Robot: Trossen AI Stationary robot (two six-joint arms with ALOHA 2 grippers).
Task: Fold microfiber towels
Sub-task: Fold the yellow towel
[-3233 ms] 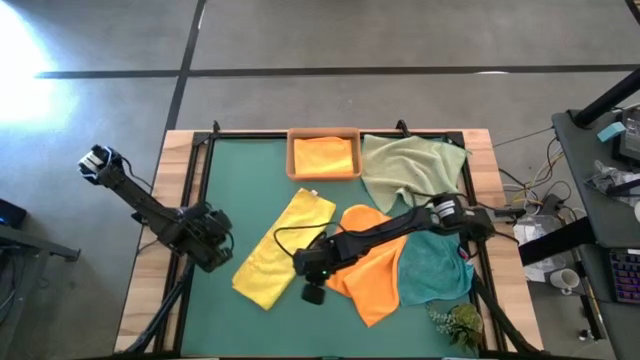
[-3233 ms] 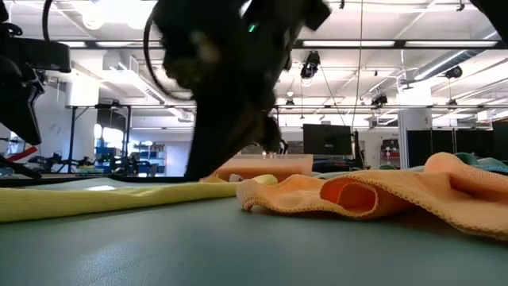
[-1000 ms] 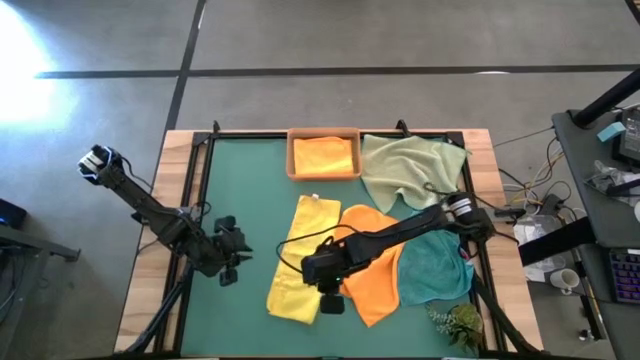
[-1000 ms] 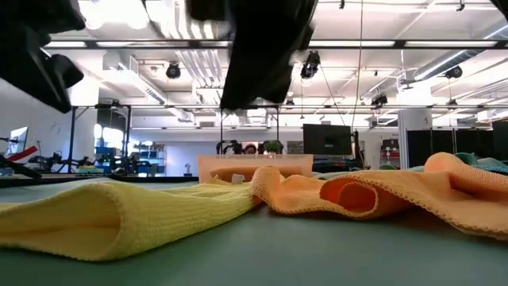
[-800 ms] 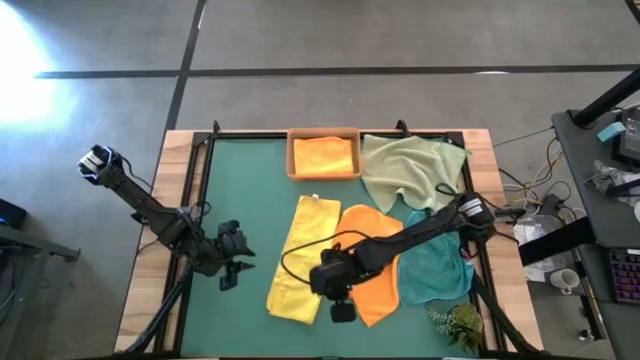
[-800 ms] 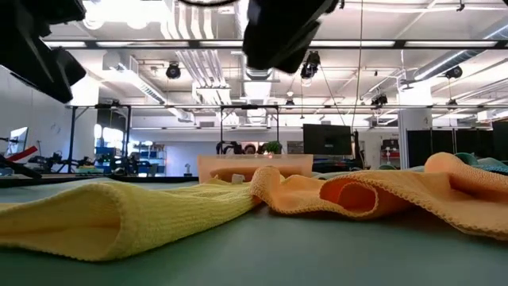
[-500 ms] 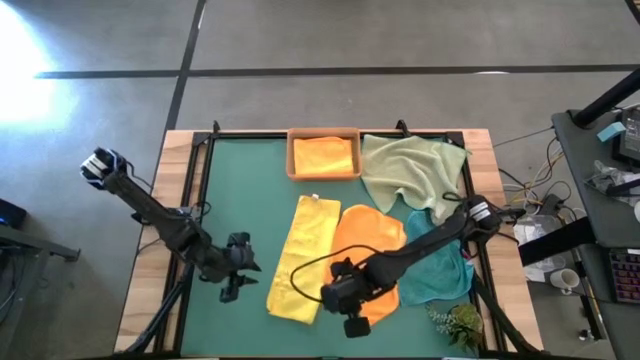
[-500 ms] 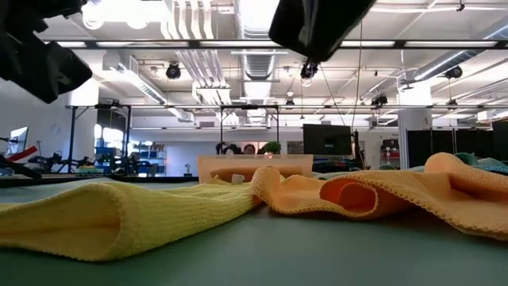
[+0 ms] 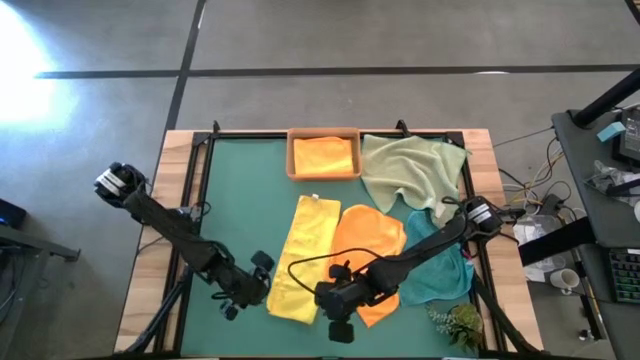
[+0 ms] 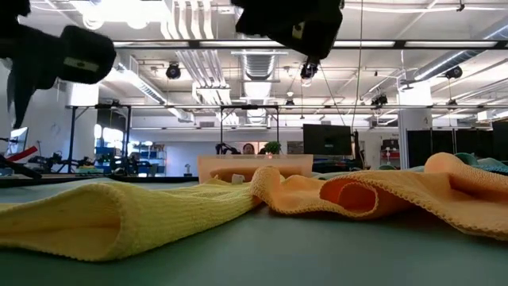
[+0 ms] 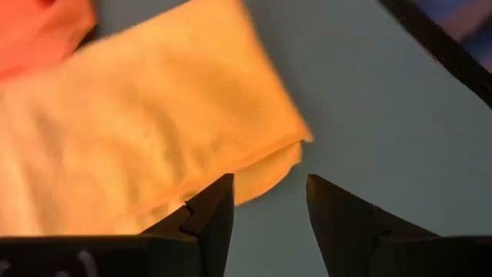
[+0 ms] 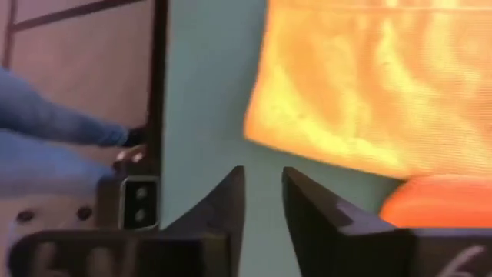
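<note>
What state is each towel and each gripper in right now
yellow towel: folded in half lengthwise, flat on the mat.
orange towel: rumpled, unfolded.
folded orange towel: in the wooden tray.
pale green towel: crumpled, unfolded.
teal towel: spread loosely, partly under the right arm.
left gripper: open, empty, at the yellow towel's corner.
right gripper: open, empty.

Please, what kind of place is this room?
Probably a robotics lab or open workshop: exposed ceiling ducts, a monitor on a stand behind the table, and a side desk with cables.
</note>
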